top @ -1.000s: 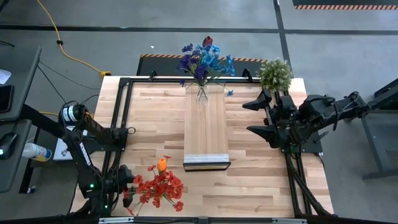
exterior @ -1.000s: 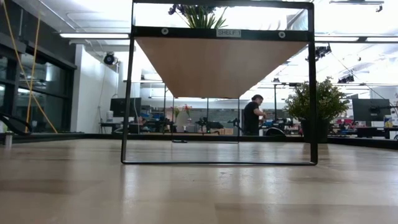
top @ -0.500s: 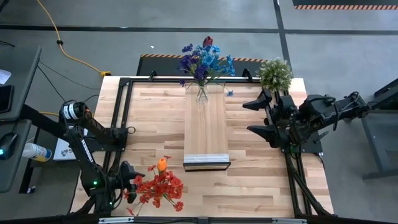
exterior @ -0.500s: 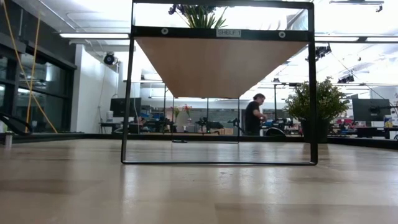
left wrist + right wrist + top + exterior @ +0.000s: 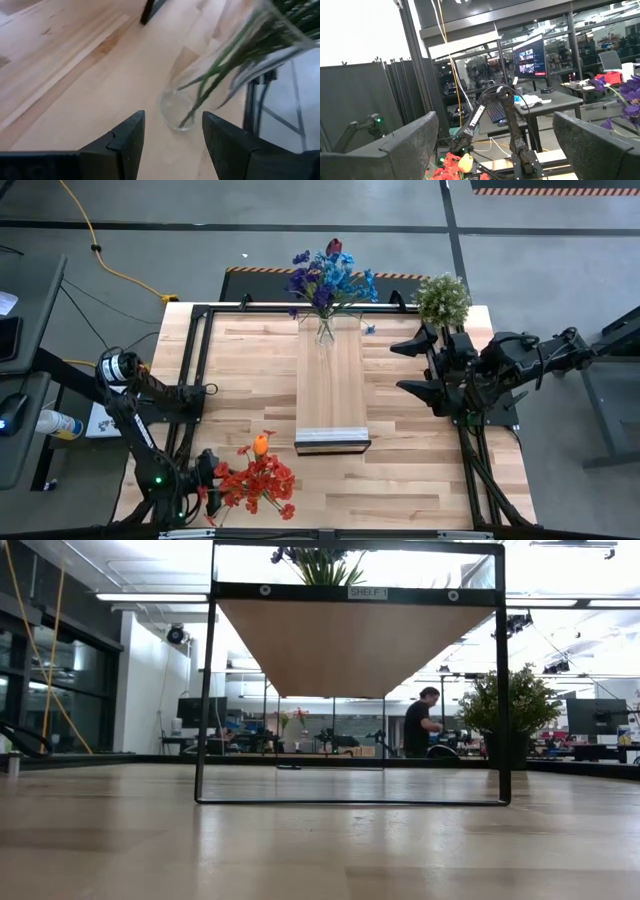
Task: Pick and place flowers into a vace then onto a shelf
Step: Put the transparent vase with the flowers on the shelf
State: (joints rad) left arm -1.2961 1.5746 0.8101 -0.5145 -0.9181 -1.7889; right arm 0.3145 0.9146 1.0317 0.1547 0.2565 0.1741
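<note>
L gripper (image 5: 203, 480) sits low at the near-left corner of the tabletop (image 5: 420, 450), jaws parted, nothing between them. In L wrist view the two dark fingers (image 5: 127, 142) stand either side of a gap, and just ahead of that gap stands a clear glass vase (image 5: 177, 110), upright on the wood w/ green stems running out of its mouth. Fingers not touching the glass; vase base is near the tips, stems lead away from the gripper. From above, that bunch is the red flowers (image 5: 258, 480) w/ one orange head (image 5: 260, 444), standing on the table just beside the L gripper, on its shelf side.

Further out: the shelf (image 5: 331, 385), long light-wood board on a black frame, runs down the table's middle, its pale front edge just beyond the red bunch. At the shelf's far end stands a second vase (image 5: 325, 330), upright, holding blue and purple flowers (image 5: 330, 277) w/ a dark maroon head on top. Low view sees the shelf from underneath, stems showing above its edge.

R gripper (image 5: 418, 367) waits well apart over the table's right side, jaws spread wide, empty, pointing toward the shelf. A bushy potted plant (image 5: 442, 298) stands at the far-right corner, just behind it.

A person (image 5: 420, 725) stands in the room beyond the table.
</note>
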